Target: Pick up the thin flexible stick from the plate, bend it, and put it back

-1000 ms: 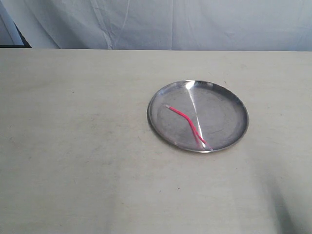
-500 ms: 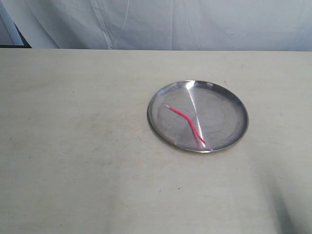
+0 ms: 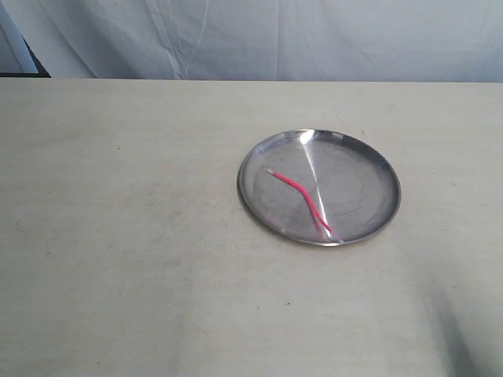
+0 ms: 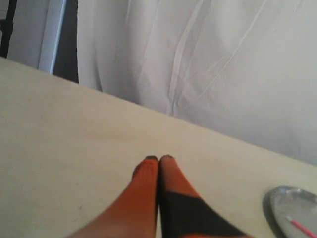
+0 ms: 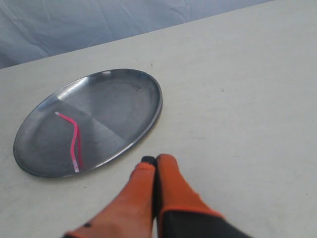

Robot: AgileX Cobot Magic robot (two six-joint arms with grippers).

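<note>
The shiny steel plate (image 3: 369,157) lies right of the table's middle. On it rests the thin pink stick (image 3: 302,196), kinked partway along, with whitish tips. The right wrist view shows the plate (image 5: 129,99) and the kinked stick (image 5: 73,136) too. My right gripper (image 5: 155,159) is shut and empty, held well above the table, away from the plate. My left gripper (image 4: 158,158) is shut and empty, far from the plate (image 4: 280,206), where one end of the stick (image 4: 299,227) shows. Neither gripper appears in the exterior view.
A pale wooden table (image 3: 118,236) fills the scene. A white cloth backdrop (image 3: 275,39) hangs behind its far edge. A dark gap (image 4: 64,44) shows beside the cloth in the left wrist view.
</note>
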